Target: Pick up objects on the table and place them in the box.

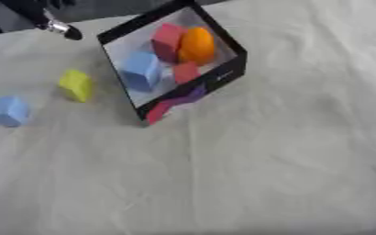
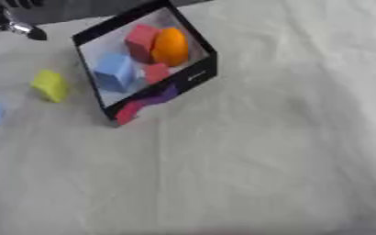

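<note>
On a table draped in a pale, wrinkled cloth (image 1: pixel 263 174), a black box (image 1: pixel 229 75) with a pale inside stands askew toward the upper middle of the scene, its open top facing the camera. Inside it lie four things: a blue block (image 1: pixel 141 69) at the left, a red block (image 1: pixel 167 40) toward the far side, an orange rounded object (image 1: pixel 197 45) touching the red block's right side, and a smaller red piece (image 1: pixel 185 72) nearer the front. The front wall of the box shows red and purple patches along its lower edge.

Two things remain on the cloth to the left of the box. A yellow block (image 1: pixel 76 85) sits just beside the box's left wall, apart from it. A light blue block (image 1: pixel 9 110) lies farther left, near the picture's edge, well apart from the box.

At the upper left corner, part of the robot's left hand (image 1: pixel 53 25) shows, black with a silver joint, raised beyond the box's far left corner; whether its fingers are spread or curled cannot be told. It holds nothing that can be seen
</note>
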Available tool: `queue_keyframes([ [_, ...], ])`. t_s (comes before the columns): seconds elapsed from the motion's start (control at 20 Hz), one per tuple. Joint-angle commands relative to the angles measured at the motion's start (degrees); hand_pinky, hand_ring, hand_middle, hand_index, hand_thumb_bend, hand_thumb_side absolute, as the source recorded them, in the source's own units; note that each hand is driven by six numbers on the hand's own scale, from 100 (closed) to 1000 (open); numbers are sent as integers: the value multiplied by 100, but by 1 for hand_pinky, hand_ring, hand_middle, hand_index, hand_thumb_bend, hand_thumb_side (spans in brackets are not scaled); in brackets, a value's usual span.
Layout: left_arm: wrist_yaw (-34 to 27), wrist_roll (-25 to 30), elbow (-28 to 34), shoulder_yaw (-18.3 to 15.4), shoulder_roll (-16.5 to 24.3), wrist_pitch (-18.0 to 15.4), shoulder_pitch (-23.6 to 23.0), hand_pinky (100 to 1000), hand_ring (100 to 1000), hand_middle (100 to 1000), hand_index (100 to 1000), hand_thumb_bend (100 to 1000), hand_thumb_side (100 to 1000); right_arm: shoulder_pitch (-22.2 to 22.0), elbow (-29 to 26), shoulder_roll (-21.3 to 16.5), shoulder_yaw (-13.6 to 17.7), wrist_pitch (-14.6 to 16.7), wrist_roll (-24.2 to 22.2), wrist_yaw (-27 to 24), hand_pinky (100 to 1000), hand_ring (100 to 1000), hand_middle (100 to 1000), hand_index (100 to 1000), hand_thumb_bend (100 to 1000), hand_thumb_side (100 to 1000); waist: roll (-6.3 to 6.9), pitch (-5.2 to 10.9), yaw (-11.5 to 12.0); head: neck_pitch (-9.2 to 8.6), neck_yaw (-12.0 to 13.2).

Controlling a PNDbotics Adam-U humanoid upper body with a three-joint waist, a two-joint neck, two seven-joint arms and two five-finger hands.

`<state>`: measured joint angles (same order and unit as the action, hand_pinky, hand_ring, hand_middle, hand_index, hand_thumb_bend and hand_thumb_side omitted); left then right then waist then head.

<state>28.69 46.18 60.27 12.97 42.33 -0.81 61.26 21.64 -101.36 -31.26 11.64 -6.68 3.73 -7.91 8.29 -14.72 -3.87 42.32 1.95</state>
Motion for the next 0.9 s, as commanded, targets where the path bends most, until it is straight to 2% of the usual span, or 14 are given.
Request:
queue_keyframes([
  [0.05,-228,307,293,11,442,-111,-40,835,792,757,786,657,409,56,-101,-209,62,10,25,10,774,787,747,874,100,670,-10,122,12,9,-22],
  [0.15,-216,466,381,45,552,-125,-142,829,789,749,786,686,412,59,-100,-214,58,10,22,12,774,787,747,874,100,669,-4,120,11,5,-26],
  [0.35,302,572,270,27,719,-70,-334,840,817,773,802,769,391,68,-100,-216,60,6,24,23,774,787,747,874,100,669,3,114,5,-3,-36],
  [0.5,578,578,133,-66,828,-148,-511,857,839,786,807,817,370,68,-98,-222,64,-1,28,29,774,787,747,874,100,670,9,107,6,0,-43],
  [0.7,525,579,123,-189,1019,-248,-828,865,847,787,799,828,331,77,-100,-224,67,-1,31,26,774,787,747,874,100,668,10,99,12,8,15],
  [0.9,455,546,206,-344,1150,-202,-1066,866,848,781,789,846,248,73,-103,-228,73,5,39,23,774,787,747,874,100,668,-17,77,45,21,108],
])
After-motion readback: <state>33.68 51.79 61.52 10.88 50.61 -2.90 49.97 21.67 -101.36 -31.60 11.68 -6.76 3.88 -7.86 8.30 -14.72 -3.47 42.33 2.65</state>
